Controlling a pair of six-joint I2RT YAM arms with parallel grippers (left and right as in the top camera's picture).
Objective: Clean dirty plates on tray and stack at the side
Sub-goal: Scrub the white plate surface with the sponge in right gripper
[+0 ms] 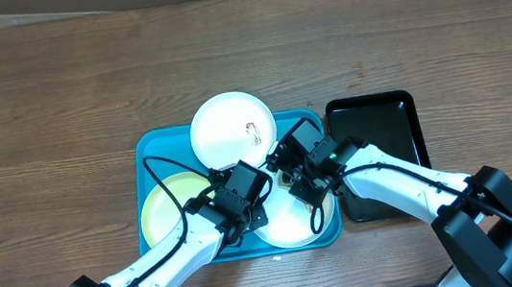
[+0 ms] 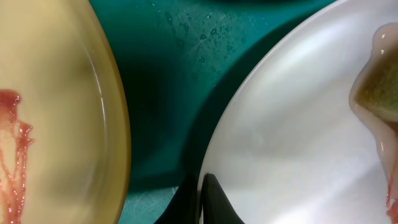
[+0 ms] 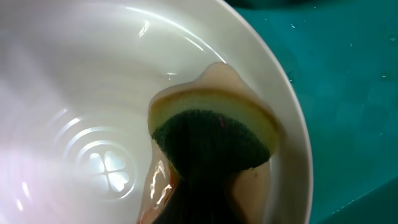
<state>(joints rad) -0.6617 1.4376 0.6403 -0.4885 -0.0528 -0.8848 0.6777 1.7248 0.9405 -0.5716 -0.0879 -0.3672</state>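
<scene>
A brown wood-grain table carries everything. Nothing of the room shows beyond a pale strip along its far edge. At its middle lies the large turquoise rectangular plastic tray with a raised rim. Just beside it on the right sits a smaller glossy black rectangular tray.

All three plates lie on the turquoise tray. The round white plate at the far edge bears a small red-brown smear and reaches out over the tray's far rim. The round pale yellow plate lies at the left, and the left wrist view shows it streaked with red. The second round white plate lies at the near right corner. A yellow sponge with a dark green scouring face rests on it near the rim, with a wet pinkish film around it.

The right gripper has its jaws closed on that sponge. The left gripper hangs between the yellow plate and the near white one, jaws closed. Two dark fingertips show at the white plate's rim; whether they pinch that rim I cannot tell. Both arms cross the tray's near half and cover parts of the two near plates.
</scene>
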